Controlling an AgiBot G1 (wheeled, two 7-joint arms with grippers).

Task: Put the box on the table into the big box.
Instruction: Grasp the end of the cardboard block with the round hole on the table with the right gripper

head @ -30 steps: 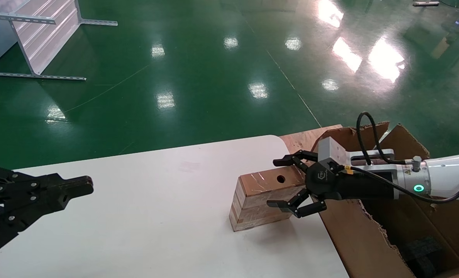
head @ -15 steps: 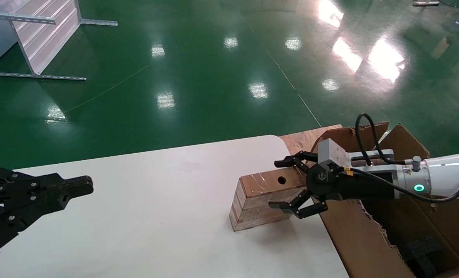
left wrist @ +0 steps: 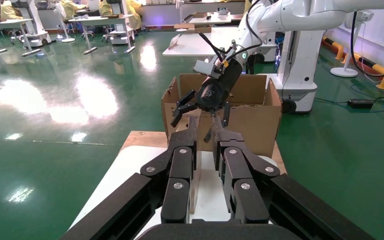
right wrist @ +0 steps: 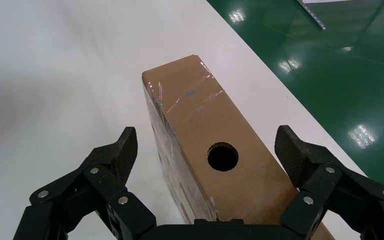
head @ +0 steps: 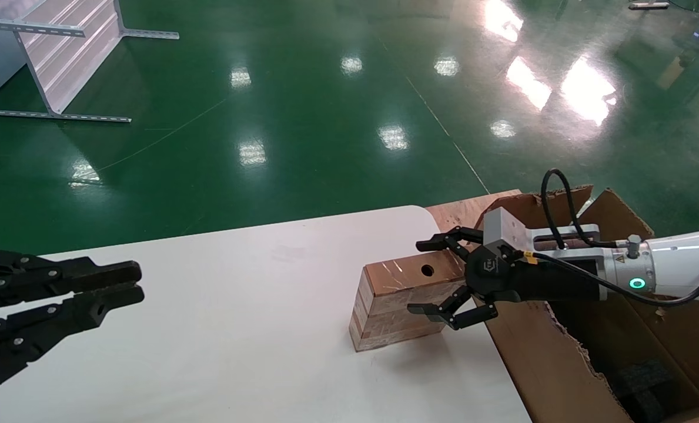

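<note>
The small brown box [head: 405, 294] with a coppery top and a round hole lies on the white table [head: 237, 329] near its right edge. My right gripper [head: 420, 277] is open, and its two fingers straddle the box's right end without touching it. The right wrist view shows the box [right wrist: 190, 107] between the spread fingers of that gripper [right wrist: 205, 135]. My left gripper [head: 139, 282] hovers over the table's left side with its fingers shut and empty. It points toward the box in the left wrist view [left wrist: 205, 125]. The big carton [head: 537, 364] stands right of the table.
A brown wooden board [head: 455, 214] lies under the carton beside the table's rounded corner. Black foam blocks [head: 643, 382] sit inside the carton. A metal frame [head: 61, 53] stands on the green floor far left. Ragged carton flaps rise behind my right arm.
My left gripper's fingers have stayed shut. My right gripper has stayed open around the box's end, almost still.
</note>
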